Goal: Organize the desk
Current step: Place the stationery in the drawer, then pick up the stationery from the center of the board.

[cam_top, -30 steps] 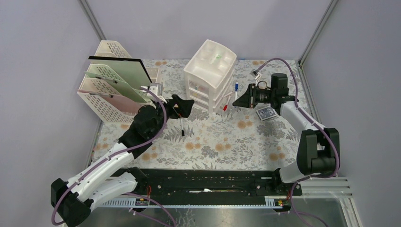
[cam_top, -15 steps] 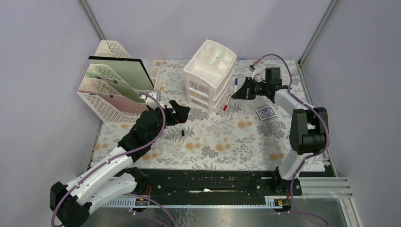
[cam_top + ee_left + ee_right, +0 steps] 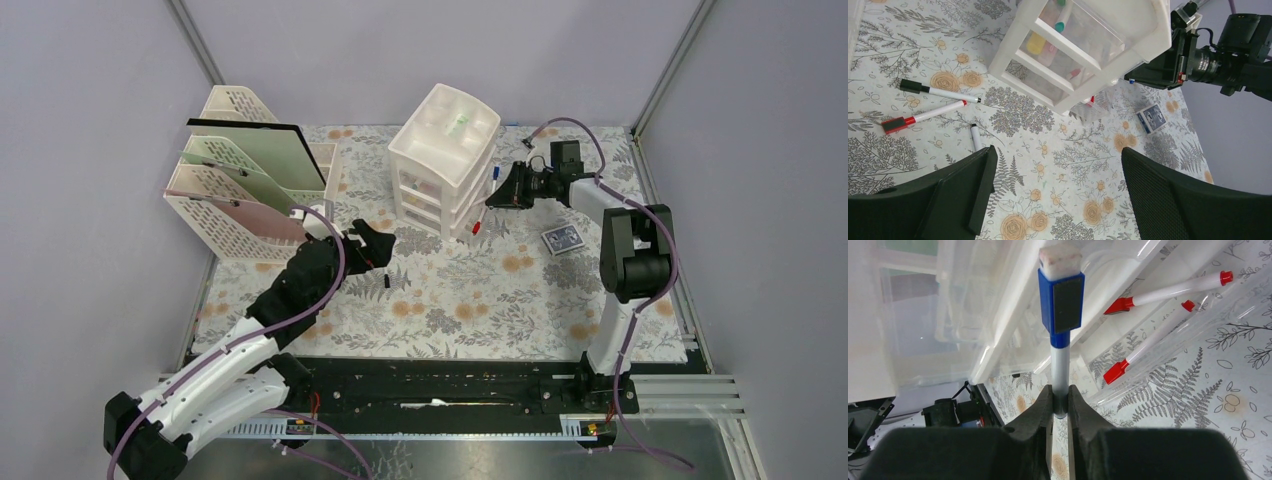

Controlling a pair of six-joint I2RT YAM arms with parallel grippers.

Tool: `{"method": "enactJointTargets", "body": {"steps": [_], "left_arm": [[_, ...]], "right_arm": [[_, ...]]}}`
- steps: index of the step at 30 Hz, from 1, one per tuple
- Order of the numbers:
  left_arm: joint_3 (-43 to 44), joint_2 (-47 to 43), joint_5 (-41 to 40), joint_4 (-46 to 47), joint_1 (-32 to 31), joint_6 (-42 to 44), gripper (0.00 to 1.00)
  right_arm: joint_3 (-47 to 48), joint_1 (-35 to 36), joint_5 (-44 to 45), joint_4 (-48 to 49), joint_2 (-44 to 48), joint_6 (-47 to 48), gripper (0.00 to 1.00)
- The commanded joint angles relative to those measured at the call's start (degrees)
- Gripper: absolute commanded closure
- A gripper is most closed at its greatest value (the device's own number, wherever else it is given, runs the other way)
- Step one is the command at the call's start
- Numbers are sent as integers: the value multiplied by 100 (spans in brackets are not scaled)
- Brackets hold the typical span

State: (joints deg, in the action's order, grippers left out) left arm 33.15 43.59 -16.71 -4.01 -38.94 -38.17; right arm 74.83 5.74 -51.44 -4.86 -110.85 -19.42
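right gripper (image 3: 1060, 392) clamped on blue marker (image 3: 1061, 305) barrel, far right by drawer unit (image 3: 445, 150). left gripper (image 3: 1058, 152) fingers apart, empty, over desk (image 3: 480, 300) centre-left. Marker looks light, stiff, slick: pinch mid-barrel. Desk cloth soft, may snag.

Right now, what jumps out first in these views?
The right gripper, shut on a blue-capped marker, holds it close to the side of the white drawer unit at the back of the desk. The left gripper hangs wide open above the floral tabletop, with loose markers lying near the unit's foot.
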Motion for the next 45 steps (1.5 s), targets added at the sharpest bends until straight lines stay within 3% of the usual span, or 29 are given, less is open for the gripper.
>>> {"method": "enactJointTargets", "body": {"steps": [1,8,19,32,45], "left_arm": [[-51,-59,-125,154,28,-137,1],[-69,165,-101,95,50,-275,1],[274,983,-124,-478,106,-750,1],[807,2231,-8,-952,208,-920,1],[1401,3525,170,-1347,532,-809,3]], "right_arm": [[311,160,128,-19,-245,-138,84],[359,340,266,-210,-332,36,59],[-137,341,10,-288,592,744,44],[-1038,259,-385,-314,1972,1742,36],[-1405,-38,-436,-130,2286,1767,34]]}}
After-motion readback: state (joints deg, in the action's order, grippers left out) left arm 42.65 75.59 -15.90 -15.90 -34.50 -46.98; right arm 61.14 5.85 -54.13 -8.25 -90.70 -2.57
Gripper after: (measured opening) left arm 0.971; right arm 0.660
